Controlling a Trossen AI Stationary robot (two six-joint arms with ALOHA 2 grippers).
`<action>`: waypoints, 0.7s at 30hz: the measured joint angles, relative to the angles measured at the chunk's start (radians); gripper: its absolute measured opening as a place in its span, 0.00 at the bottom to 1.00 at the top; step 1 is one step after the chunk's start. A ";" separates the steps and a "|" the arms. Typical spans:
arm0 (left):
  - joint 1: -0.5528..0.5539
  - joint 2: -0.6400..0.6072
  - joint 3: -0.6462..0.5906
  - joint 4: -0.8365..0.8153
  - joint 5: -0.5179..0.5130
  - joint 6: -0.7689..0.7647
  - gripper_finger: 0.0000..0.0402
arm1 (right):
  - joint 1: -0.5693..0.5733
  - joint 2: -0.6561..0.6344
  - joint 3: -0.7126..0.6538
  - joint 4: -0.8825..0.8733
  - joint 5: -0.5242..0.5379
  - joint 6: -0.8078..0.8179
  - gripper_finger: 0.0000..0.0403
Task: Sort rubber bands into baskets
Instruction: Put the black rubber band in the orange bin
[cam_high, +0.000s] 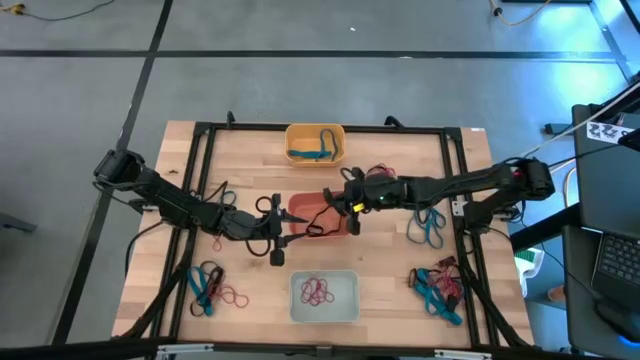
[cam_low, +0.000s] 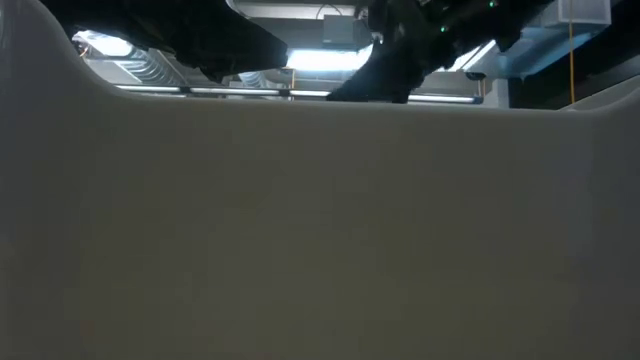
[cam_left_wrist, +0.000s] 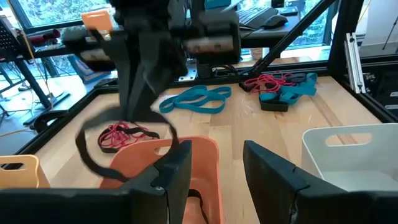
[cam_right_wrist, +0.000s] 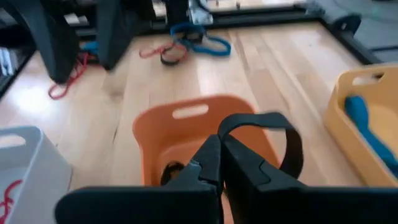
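Note:
The red-orange basket (cam_high: 322, 213) stands at mid-table, with a black band (cam_right_wrist: 170, 172) lying inside it. My right gripper (cam_high: 338, 204) hovers over this basket, shut on a black rubber band (cam_left_wrist: 93, 146). My left gripper (cam_high: 282, 229) stands open with its fingertips over the basket's left part, with nothing between its fingers (cam_left_wrist: 180, 168). The yellow basket (cam_high: 315, 143) at the far edge holds blue bands. The whitish basket (cam_high: 324, 298) at the near edge holds red bands. My right gripper pinches one spot of the black band's loop (cam_right_wrist: 231, 129) between its two shut fingertips, slanting down from the table's right. The rest of the loop (cam_left_wrist: 84, 149) hangs open and slack below the fingers, above the red-orange basket's rim. Whether its lowest part touches the basket I cannot tell.
Loose bands lie in heaps: blue and red at the near left (cam_high: 213, 286), blue at the right (cam_high: 430, 226), teal, red and black at the near right (cam_high: 438, 286), and red behind the right arm (cam_high: 381, 174). A black frame (cam_high: 200, 130) borders the table. The whitish basket's wall (cam_low: 320, 230) blocks the low view.

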 joint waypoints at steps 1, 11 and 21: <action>0.000 0.000 0.000 0.000 0.000 0.000 0.36 | 0.000 0.013 0.000 0.000 0.000 0.006 0.04; 0.000 0.000 0.000 0.000 0.000 0.000 0.36 | 0.000 0.080 0.000 0.003 -0.006 0.058 0.04; 0.000 0.000 0.000 0.000 0.000 -0.001 0.36 | 0.000 0.090 0.000 0.004 -0.033 0.093 0.05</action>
